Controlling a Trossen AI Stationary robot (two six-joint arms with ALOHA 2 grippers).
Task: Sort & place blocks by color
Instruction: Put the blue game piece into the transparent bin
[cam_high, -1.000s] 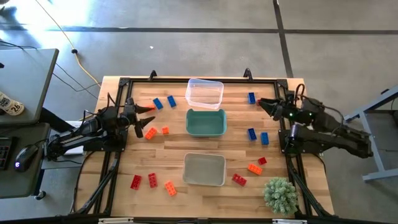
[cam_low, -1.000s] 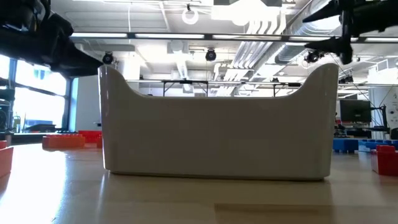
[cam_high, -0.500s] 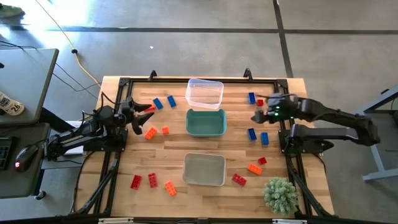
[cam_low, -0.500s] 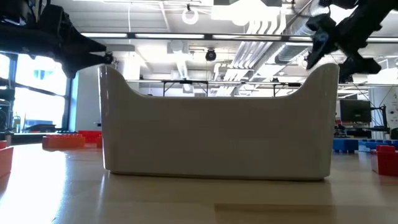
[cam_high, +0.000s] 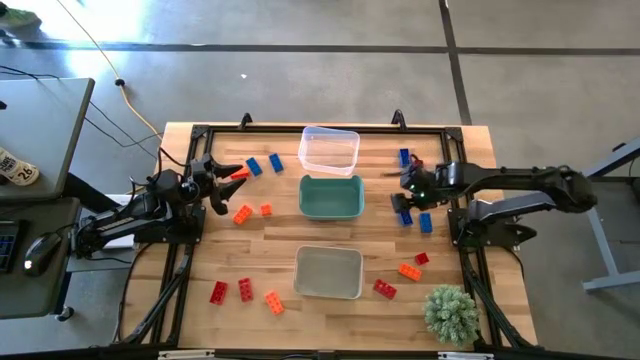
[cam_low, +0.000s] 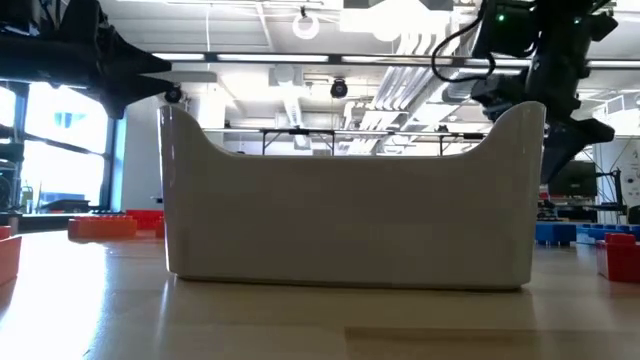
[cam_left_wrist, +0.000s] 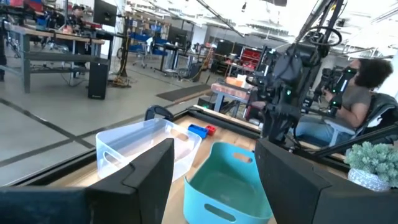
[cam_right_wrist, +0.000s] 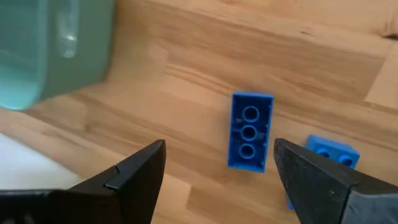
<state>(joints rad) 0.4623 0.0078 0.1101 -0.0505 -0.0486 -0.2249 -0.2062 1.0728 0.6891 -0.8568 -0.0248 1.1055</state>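
Your right gripper (cam_high: 404, 196) is out over the right side of the table (cam_high: 260, 245), hanging just above a blue block (cam_right_wrist: 250, 131) that lies flat on the wood. Its two fingers are spread wide apart, one on each side of the block, and they hold nothing. A second blue block (cam_right_wrist: 331, 154) lies just beside the first one. Two more small blocks, one blue (cam_high: 404, 156) and one red (cam_high: 418, 165), sit close together near the far right corner. Your left gripper (cam_high: 226, 185) waits over the left side of the table, and its fingers are apart too, with nothing between them. Near it you can see two blue blocks (cam_high: 264, 164) at the far side, and two orange blocks (cam_high: 251, 212) just in front of them. Close to you on the left lie two red blocks (cam_high: 231, 291) and one orange block (cam_high: 272, 302). Close to you on the right lie an orange block (cam_high: 408, 270) and two red blocks (cam_high: 400, 275), near a little green plant (cam_high: 450, 313). Three bins stand in a row down the middle of the table: a clear bin (cam_high: 329, 149) at the far end, a teal bin (cam_high: 331, 196) in the middle, and a grey bin (cam_high: 328, 272) nearest you. All three bins look empty. In the left wrist view you can see a person (cam_left_wrist: 353, 99) sitting in the room past the table.
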